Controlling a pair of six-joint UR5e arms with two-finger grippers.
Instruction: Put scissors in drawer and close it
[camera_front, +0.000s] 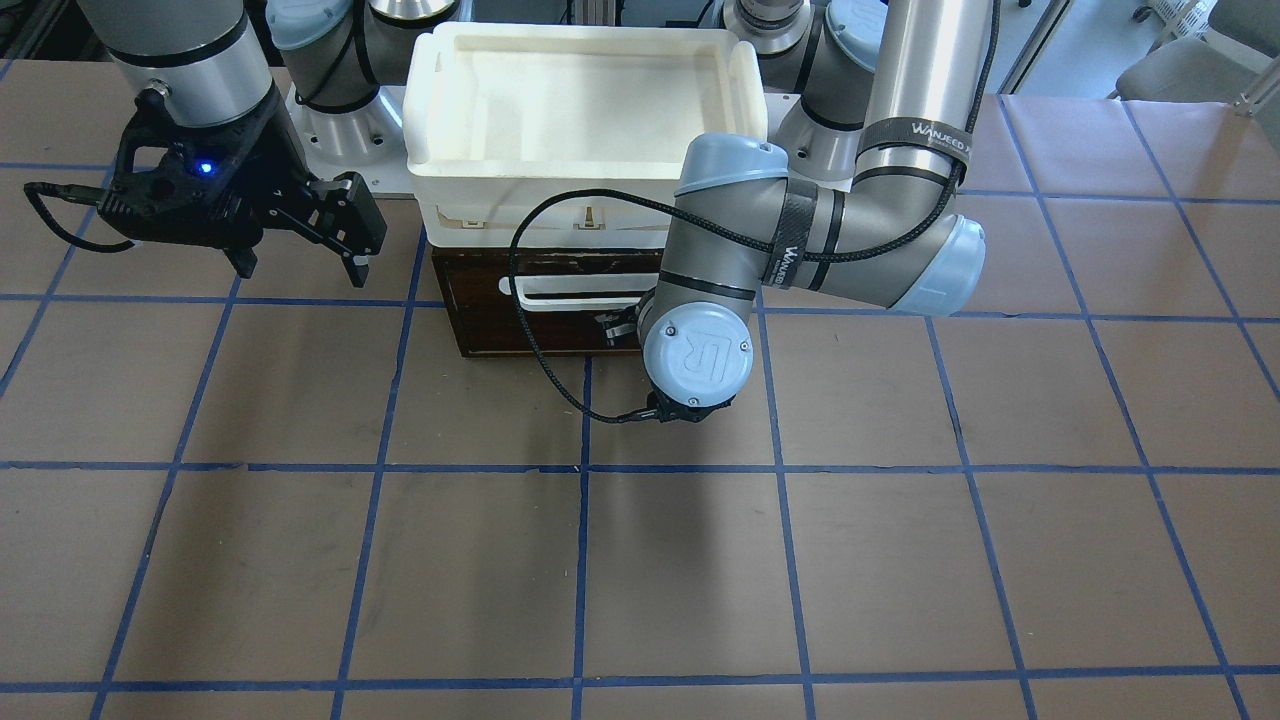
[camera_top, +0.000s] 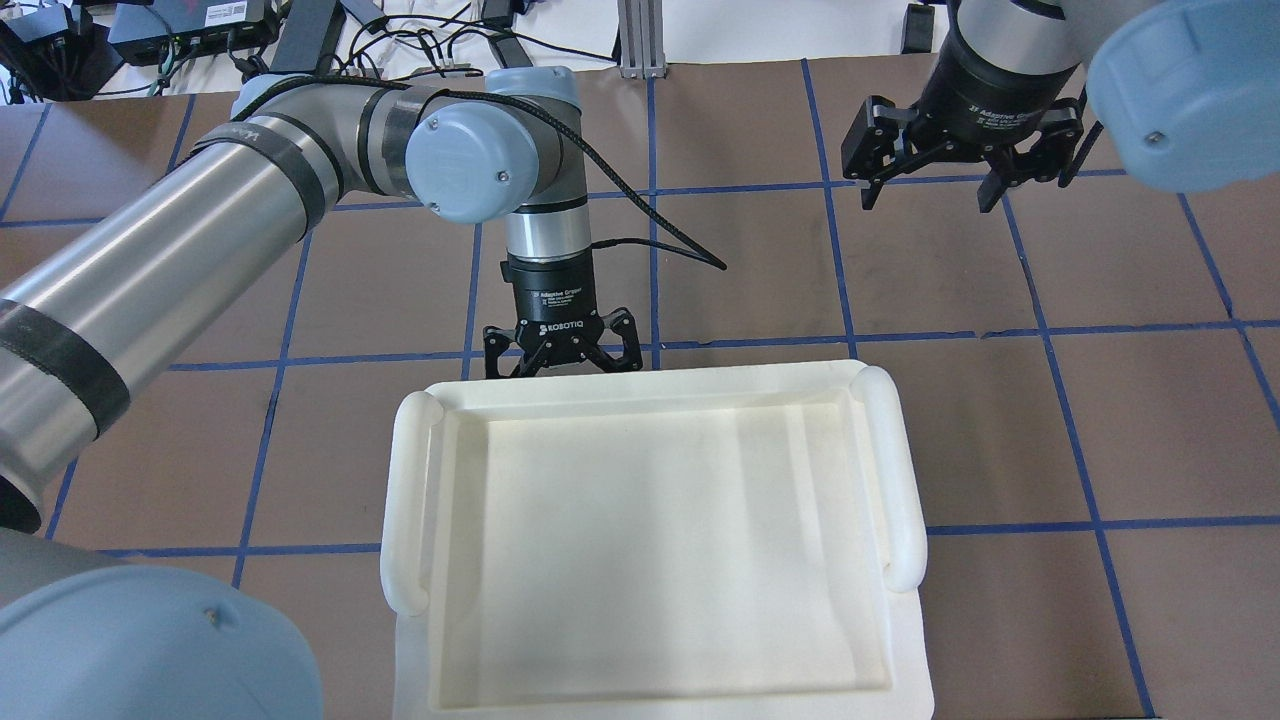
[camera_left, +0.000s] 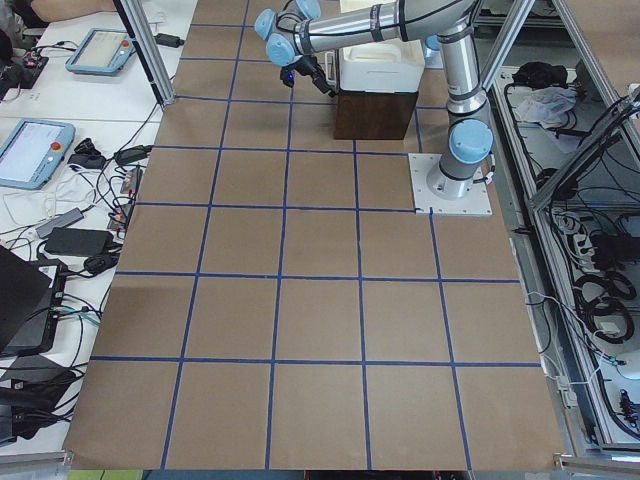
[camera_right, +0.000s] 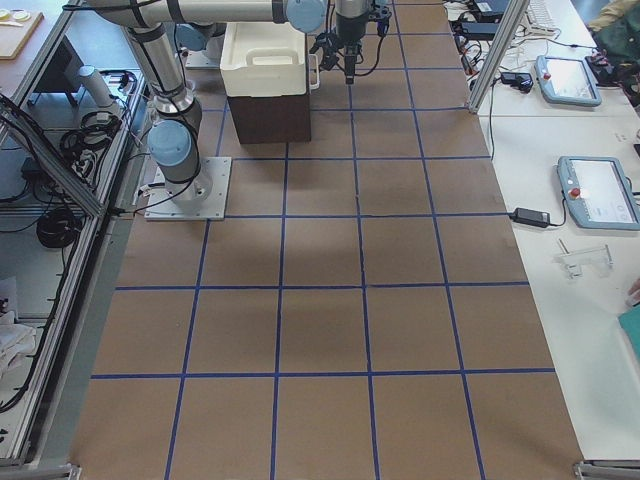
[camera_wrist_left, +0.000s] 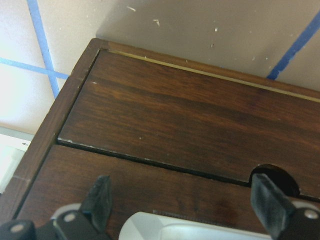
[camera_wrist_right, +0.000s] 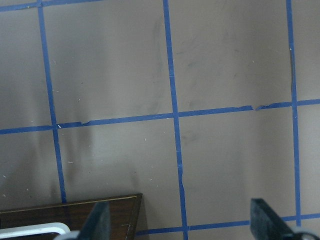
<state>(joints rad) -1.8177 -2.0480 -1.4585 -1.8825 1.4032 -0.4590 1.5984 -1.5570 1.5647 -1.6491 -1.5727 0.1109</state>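
Left end effector: jaws spread wide and holding nothing. Its fingers are spread along the white bar handle at one end, close up against the dark front.
Step in hand: I judge this to be the end of the closing push. No pale interior shows in any view, and in the left wrist view the front sits level with its frame.
Doing it well: press squarely on the middle of the handle, straight toward the robot's base, so the drawer does not skew on its slides. Keep the jaws wide so they do not snag the bar, then back straight off the front.
Drawer: sits under the white tray, and its front faces away from the robot. Its long axis, like the handle's, runs side to side across the front-facing view.
Scissors: not visible in any view. They are probably inside the drawer, but which way they point and how their length lies cannot be told.
Right end effector: jaws wide and empty, held above the worktop, well apart from the drawer and to its side.
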